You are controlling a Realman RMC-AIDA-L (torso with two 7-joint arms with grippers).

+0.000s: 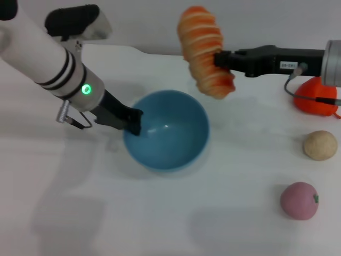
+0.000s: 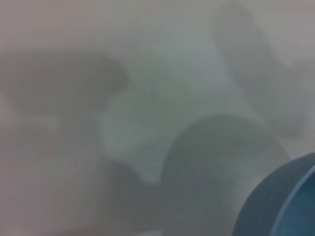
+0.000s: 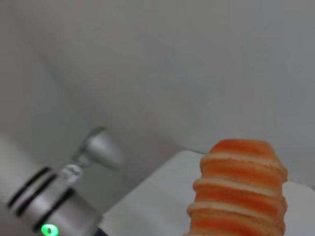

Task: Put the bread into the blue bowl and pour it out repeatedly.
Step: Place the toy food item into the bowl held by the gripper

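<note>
A: Where was the bread [image 1: 205, 50]?

B: In the air, above and just behind the blue bowl [image 1: 168, 129], roughly upright, striped side facing the camera. The right gripper [image 1: 222, 60] came in from the right; its fingers pinched the loaf at mid-length.

A: And the bowl?

B: Upright just above the white bench [image 1: 224, 213], nothing in it. The left gripper [image 1: 134, 121] was at the bowl's left rim, black fingers closed on the edge. The left wrist view showed only a slice of the bowl [image 2: 283, 201].

A: Anything else?

B: On the right side of the bench: an orange toy [image 1: 315, 97] under the right arm, a tan ball [image 1: 320, 145] nearer, and a pink ball [image 1: 299, 200] nearest. All well apart from the bowl.
</note>
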